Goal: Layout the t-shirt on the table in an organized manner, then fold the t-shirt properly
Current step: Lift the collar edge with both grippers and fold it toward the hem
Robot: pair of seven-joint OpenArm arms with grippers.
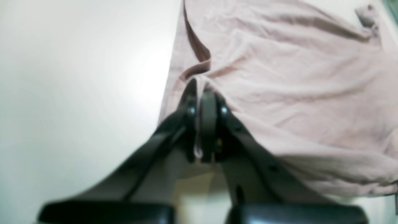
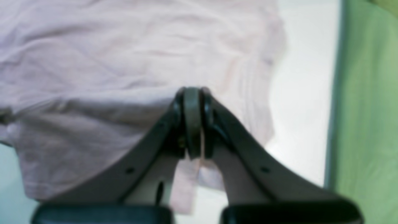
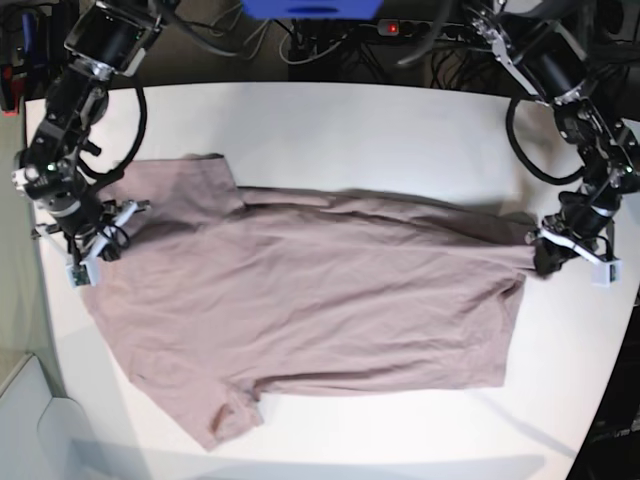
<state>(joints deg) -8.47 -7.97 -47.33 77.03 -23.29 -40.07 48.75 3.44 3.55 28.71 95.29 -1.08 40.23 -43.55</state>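
My left hand [image 3: 548, 252] is clamped on the hem corner of the t-shirt [image 3: 310, 300]; my right hand [image 3: 100, 235] is pinched on the shoulder end; the shirt's long axis runs between them across the bench [image 3: 380, 130], lying stretched yet creased.

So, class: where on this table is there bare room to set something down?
Bare table lies in a wide strip behind the t-shirt, and in a narrower one along the near edge. The sides are crowded: the left end effector and right end effector pinch the shirt's edges there.
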